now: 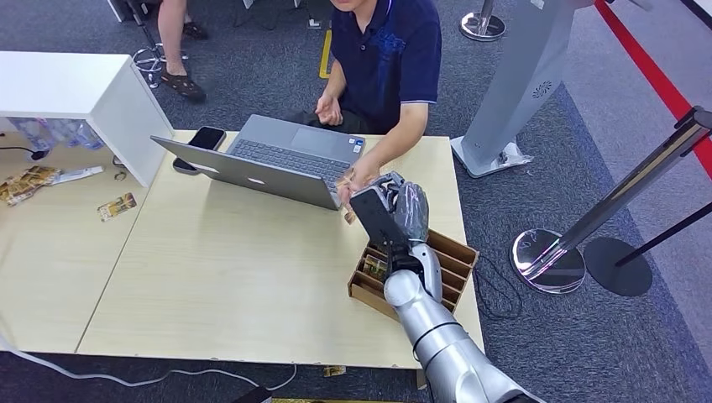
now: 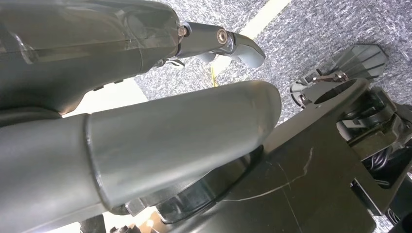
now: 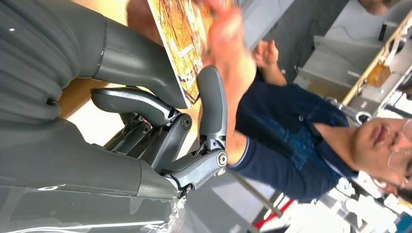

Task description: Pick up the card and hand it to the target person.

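Right robot hand [image 3: 160,121]: thumb and fingers pinching thin yellow-brown printed card [image 3: 177,43], raised above the bench's far right edge, the seated person's hand [image 3: 228,53] touching it. Left robot hand [image 2: 145,97]: hold undeterminable. Handling advice: keep the card steady, loosening only once the person grips firmly.

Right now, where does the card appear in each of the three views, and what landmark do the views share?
Head view: the card is at the right hand, beside the laptop's near corner, where the person's hand reaches it.
Left wrist view: not in it.
Right wrist view: the card is pinched between thumb and finger.
Shared landmark: the person's dark blue shirt.
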Robot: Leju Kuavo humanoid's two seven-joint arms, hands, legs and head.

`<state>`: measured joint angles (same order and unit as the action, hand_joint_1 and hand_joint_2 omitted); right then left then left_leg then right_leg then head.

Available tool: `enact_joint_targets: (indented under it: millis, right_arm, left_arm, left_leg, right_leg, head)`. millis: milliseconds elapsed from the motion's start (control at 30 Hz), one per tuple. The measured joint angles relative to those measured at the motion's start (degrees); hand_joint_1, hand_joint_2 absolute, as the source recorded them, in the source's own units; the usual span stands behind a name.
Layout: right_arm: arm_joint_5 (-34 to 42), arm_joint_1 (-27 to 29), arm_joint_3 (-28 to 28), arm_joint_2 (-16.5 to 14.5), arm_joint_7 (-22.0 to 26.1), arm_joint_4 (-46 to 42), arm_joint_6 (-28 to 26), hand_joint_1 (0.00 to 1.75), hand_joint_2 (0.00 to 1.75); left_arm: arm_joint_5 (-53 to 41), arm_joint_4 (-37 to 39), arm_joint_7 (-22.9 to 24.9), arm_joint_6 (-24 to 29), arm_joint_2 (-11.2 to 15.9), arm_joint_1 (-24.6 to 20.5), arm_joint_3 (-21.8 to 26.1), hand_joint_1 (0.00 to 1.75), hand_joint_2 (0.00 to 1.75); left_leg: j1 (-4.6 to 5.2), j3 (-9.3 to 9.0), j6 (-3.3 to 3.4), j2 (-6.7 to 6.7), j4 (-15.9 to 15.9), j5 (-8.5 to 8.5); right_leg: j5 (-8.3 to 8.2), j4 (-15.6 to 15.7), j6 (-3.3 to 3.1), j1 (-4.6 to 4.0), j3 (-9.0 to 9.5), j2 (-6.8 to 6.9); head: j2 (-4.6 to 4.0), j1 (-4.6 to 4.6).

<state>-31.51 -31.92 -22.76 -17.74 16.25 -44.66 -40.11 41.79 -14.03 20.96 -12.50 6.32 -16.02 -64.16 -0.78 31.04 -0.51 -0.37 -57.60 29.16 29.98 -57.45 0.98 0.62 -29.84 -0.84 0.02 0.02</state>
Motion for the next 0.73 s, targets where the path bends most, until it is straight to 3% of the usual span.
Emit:
enact_joint_targets:
  millis: [367, 433, 500, 567, 733]
  right_arm:
    - [-11.5, 2.8, 5.2, -1.4, -2.7, -5.8, 0.0, 1.36, 1.75]
    - [-12.6, 3.2, 5.6, -1.5, -3.2, -6.4, 0.0, 1.09, 1.75]
    - [-13.5, 3.4, 6.0, -1.6, -3.6, -6.8, 0.0, 0.45, 1.75]
    - [-14.1, 3.6, 6.4, -1.8, -3.9, -7.0, 0.0, 0.03, 1.75]
    - [-15.2, 3.8, 6.8, -2.0, -5.2, -7.3, 0.0, 0.0, 1.75]
  left_arm:
    - [0.0, 0.0, 0.0, 0.2, 0.0, 0.0, -0.1, 0.0, 0.0]
    - [0.0, 0.0, 0.0, 0.2, 0.0, 0.0, -0.1, 0.0, 0.0]
    - [0.0, 0.0, 0.0, 0.2, 0.0, 0.0, -0.1, 0.0, 0.0]
    - [0.1, 0.0, 0.0, 0.2, 0.0, 0.0, -0.1, 0.0, 0.0]
    - [0.2, 0.0, -0.1, 0.2, 0.0, 0.1, -0.1, 0.0, 0.0]
  left_leg:
    - [0.0, -0.02, 0.0, 0.01, 0.0, 0.0]
    - [0.0, -0.01, 0.0, 0.01, 0.0, 0.0]
    - [0.0, -0.01, 0.0, 0.01, 0.0, 0.0]
    - [0.0, -0.01, 0.0, 0.01, 0.0, 0.0]
    - [0.0, -0.01, 0.0, 0.01, 0.0, 0.0]
  right_leg:
    - [0.0, 0.0, 0.0, 0.0, 0.0, -0.01]
    - [0.0, 0.0, 0.0, 0.0, 0.0, 0.0]
    - [0.0, 0.0, 0.0, 0.0, 0.0, -0.01]
    - [0.0, 0.0, 0.0, 0.0, 0.0, -0.01]
    - [0.0, 0.0, 0.0, 0.0, 0.01, -0.01]
  head:
    - [0.01, 0.0]
    - [0.0, 0.0]
    - [0.01, 0.0]
    - [0.01, 0.0]
    - [0.0, 0.0]
